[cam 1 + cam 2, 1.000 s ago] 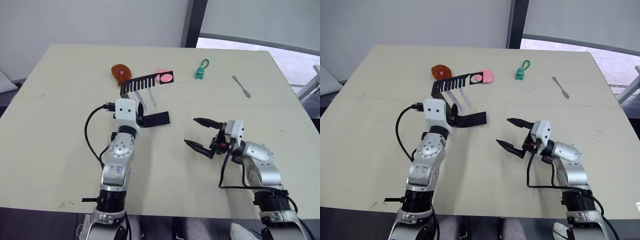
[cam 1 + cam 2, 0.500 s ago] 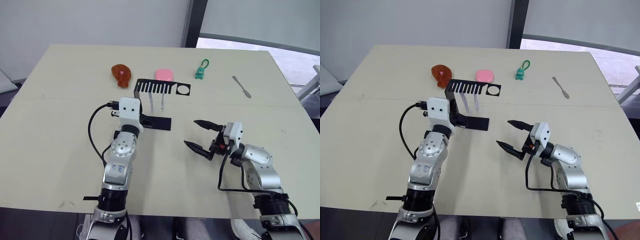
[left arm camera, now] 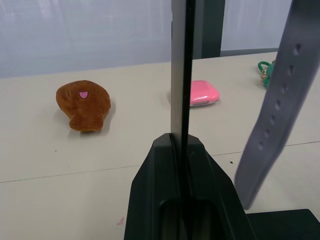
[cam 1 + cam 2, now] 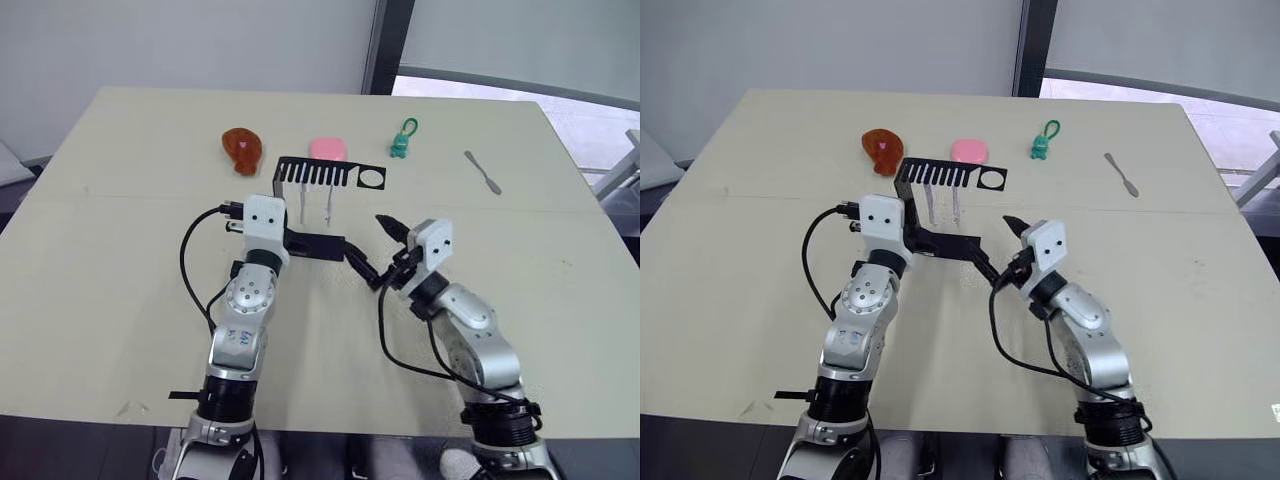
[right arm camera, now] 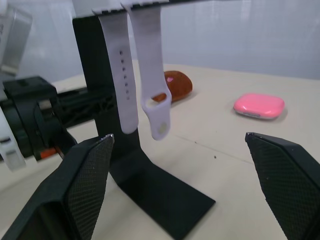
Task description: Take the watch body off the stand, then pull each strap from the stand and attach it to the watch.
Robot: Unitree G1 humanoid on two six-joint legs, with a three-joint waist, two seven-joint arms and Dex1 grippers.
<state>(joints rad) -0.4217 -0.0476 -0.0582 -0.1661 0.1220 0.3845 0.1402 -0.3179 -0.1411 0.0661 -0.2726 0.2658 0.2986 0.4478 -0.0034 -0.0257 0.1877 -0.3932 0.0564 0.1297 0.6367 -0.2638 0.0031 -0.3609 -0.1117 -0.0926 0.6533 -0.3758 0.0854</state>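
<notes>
Stand (image 4: 322, 175) sits upright near the table (image 4: 120, 260) middle, comb top with ring hole at the end toward the right arm, flat base low beside the left gripper (image 4: 290, 243). Left gripper is clamped on the stand's upright post (wrist view shows the thin black edge pinched between its two fingers (image 3: 150, 200)). Two pale straps (image 5: 142, 75) hang from the comb slots side by side, one with a row of small holes, the other with a rounded end and one larger hole; both clear of the base.

Right gripper (image 4: 381, 250) is spread wide, fingers apart, just beside the base's end and pointing at the hanging straps, holding nothing. Its fingertips (image 5: 90, 165) frame the stand in the wrist view.

Can't make out the watch body anywhere.

Behind the stand: brown plush (image 4: 243, 148), pink case (image 4: 328, 149), green keychain (image 4: 402, 140). Metal spatula (image 4: 483, 173) lies well apart toward the table's far right.
</notes>
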